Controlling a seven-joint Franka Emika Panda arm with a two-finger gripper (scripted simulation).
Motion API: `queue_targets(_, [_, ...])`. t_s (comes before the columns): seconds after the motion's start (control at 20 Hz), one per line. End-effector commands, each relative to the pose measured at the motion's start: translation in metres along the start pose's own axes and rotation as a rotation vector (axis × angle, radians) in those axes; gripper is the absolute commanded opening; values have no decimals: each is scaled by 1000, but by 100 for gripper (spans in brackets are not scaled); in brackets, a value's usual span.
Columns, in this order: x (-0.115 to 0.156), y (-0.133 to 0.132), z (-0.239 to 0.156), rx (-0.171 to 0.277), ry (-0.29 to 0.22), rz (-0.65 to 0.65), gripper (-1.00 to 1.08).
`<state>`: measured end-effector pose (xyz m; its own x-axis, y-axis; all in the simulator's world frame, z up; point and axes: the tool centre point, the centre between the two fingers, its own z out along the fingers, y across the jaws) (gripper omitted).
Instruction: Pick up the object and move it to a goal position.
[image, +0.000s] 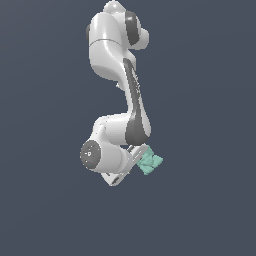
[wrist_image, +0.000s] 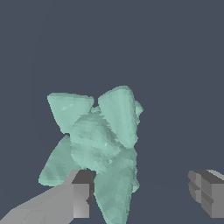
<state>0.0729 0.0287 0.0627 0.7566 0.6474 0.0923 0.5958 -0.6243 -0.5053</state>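
A: Containers and their contents?

B: Only the white arm (image: 117, 90) and the object (image: 149, 162) are seen against a flat dark grey-blue backdrop.

A: Writing or labels?

B: Nothing legible is made out on the arm or on the object.

A: The claw?

B: In the wrist view the gripper (wrist_image: 144, 192) is recorded with its jaws spread wide. One grey finger (wrist_image: 81, 197) lies against a lower lobe of the object (wrist_image: 98, 144); the other finger (wrist_image: 208, 190) stands well apart from it, with open backdrop between. Nothing is clamped; whether the near finger truly touches the lobe or merely overlaps it cannot be told.

A: Position of the object?

B: A pale teal, faceted clump with pointed lobes is noted just beside the arm's lower end, on the exterior view's right, partly overlapped by the wrist there.
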Motion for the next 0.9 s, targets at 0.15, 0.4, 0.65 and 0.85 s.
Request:
queue_targets(0.15, [12, -1, 9, 63, -7, -82, 68])
queue_targets(0.4, [21, -2, 16, 109, -14, -142, 68])
queue_targets(0.65, [28, -4, 22, 146, -20, -190, 68])
queue_targets(0.85, [33, -6, 25, 167, -23, -218, 68])
